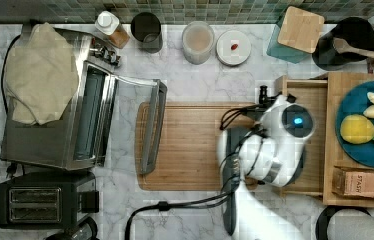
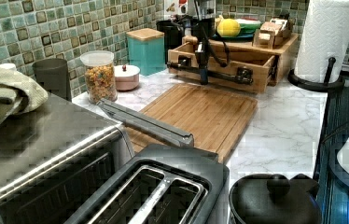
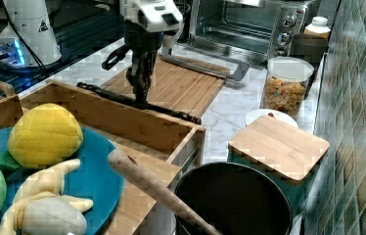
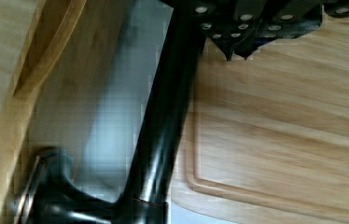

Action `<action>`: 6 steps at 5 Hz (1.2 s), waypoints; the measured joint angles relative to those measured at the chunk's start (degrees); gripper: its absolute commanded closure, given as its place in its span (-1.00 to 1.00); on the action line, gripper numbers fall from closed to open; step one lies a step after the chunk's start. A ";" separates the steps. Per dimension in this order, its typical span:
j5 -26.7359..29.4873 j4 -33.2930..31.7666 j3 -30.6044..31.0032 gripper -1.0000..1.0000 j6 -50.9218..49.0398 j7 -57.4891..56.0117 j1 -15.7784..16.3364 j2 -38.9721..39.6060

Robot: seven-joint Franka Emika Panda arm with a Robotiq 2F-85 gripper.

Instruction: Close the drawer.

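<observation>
**Claw at the drawer's handle**

The claw (image 2: 203,78) sits at the drawer's (image 2: 219,63) dark handle bar (image 3: 137,104); it is nearly closed. The drawer stands pulled out from the wooden stand (image 1: 335,190), over the counter (image 1: 195,87) beside the cutting board (image 1: 190,145). A clear jar (image 2: 99,77) holds cereal.

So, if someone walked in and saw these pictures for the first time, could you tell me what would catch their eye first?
Probably the white robot arm, reaching down at the black bar handle of the pulled-out wooden drawer. Next, the bright plush food on the blue plate atop the wooden stand, at the top view's right. Then the open toaster oven at the top view's left, with the bamboo cutting board between it and the drawer.
</observation>
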 measured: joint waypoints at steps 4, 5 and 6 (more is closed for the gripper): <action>-2.74 8.28 -5.74 1.00 -0.22 -0.06 -5.01 5.25; -2.95 7.72 -6.49 1.00 -0.25 -0.06 -4.38 4.60; -2.92 7.61 -6.57 1.00 -0.20 -0.06 -4.43 4.34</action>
